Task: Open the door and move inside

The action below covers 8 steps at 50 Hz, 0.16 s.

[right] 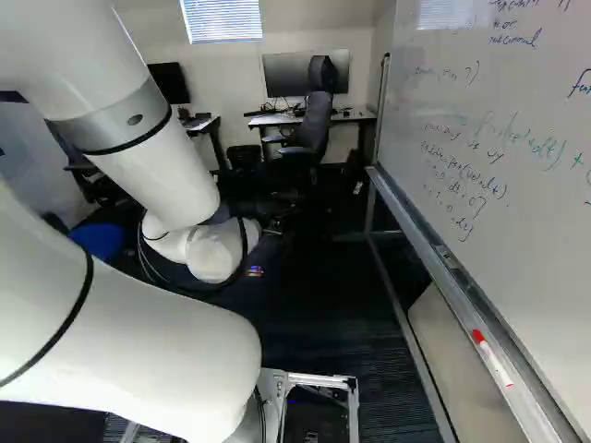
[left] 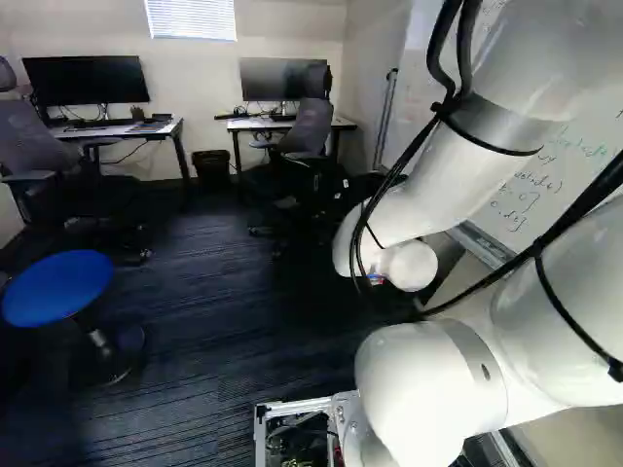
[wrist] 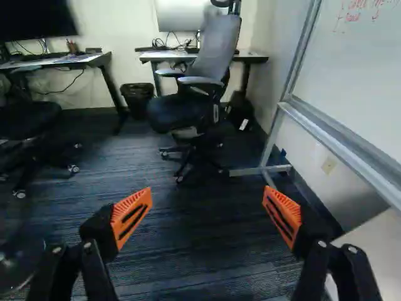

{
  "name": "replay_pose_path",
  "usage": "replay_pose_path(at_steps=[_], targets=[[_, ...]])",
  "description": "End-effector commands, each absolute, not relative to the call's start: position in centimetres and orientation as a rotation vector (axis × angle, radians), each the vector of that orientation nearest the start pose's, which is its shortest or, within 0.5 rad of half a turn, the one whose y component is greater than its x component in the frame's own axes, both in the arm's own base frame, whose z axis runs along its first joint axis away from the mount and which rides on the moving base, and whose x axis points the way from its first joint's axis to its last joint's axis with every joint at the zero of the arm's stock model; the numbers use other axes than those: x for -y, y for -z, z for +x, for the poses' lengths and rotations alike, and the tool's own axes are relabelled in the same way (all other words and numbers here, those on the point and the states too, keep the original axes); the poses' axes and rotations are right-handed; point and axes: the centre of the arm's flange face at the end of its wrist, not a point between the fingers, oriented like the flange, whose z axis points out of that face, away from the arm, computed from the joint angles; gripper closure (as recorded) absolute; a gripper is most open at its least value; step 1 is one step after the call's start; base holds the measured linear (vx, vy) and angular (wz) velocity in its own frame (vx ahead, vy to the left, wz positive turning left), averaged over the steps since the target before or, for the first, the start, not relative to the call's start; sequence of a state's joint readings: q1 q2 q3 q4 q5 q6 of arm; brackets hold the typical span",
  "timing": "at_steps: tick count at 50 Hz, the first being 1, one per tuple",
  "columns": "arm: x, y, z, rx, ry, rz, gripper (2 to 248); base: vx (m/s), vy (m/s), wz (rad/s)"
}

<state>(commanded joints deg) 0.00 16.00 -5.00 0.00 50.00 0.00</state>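
I cannot tell where the door is. The two-finger black gripper (wrist: 207, 204) has its orange pads (wrist: 133, 216) wide apart, with a gap between them, and it points out over the dark striped carpet (wrist: 200, 251). The big, smooth white arm (left: 428, 389) rises at the near end and reaches out ahead. At its foot sits a silver metal frame (right: 321, 378) with open sides. On the near left is a round blue stool (left: 58, 287) on one thin leg. All along the right stands a big whiteboard (right: 480, 101) with writing on it, and a grey metal ledge runs under it. A white marker with a red cap (right: 493, 358) lies on the near part of that ledge. Ahead of the gripper, far off, a grey and black rolling chair (wrist: 213, 50) stands by the right desk (wrist: 254, 58), which has a pale top and dark legs. A wide dark screen (left: 273, 78) is on that desk. Farther left is the other pale-topped desk (left: 92, 133), with a big black screen (left: 88, 80) on it and a second grey chair (left: 34, 146) near it. A small black bin (wrist: 137, 99) stands between the two desks. High on the far wall is a window with white blinds (left: 192, 18).
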Motion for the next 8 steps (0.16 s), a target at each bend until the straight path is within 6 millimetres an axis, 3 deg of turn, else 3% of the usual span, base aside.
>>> replay_pose_path(at_steps=[8], targets=[[0.00, -36.56, 27.03, 0.000, 1.824, -2.558, 3, 0.000, 0.000, 0.000]])
